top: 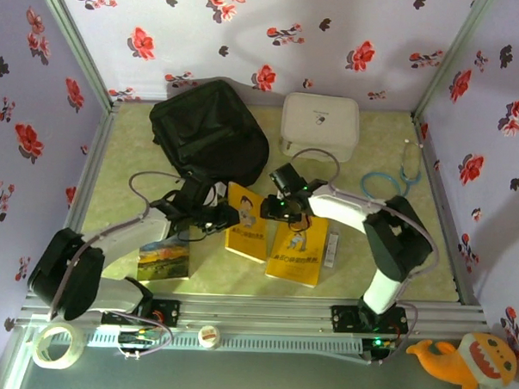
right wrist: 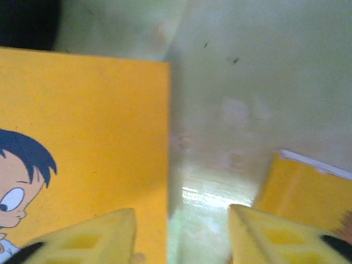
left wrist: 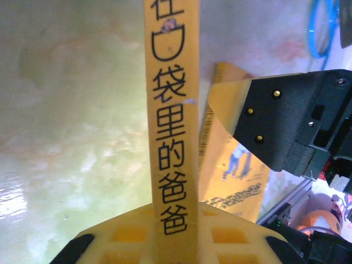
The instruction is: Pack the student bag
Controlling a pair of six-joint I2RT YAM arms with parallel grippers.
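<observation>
Where it lies, the student bag (top: 209,128) slants back-left to near-right.

Bare table (top: 124,145) lies open along the left wall, beside the student bag (top: 209,128). More open surface lies at the right, around the teal stethoscope (top: 389,179) and behind the right arm (top: 395,243). The far centre is obstructed by the student bag and the white zip case (top: 320,124), with a narrow strip between them. At mid-table, the left yellow book (top: 247,221), clamped by its spine in the left gripper (left wrist: 175,236), sits just beside the right yellow book (top: 299,244). A slim bare gap separates them, under the parted jaws of the right gripper (right wrist: 180,220). A landscape-cover book (top: 164,259) occupies the near left.
</observation>
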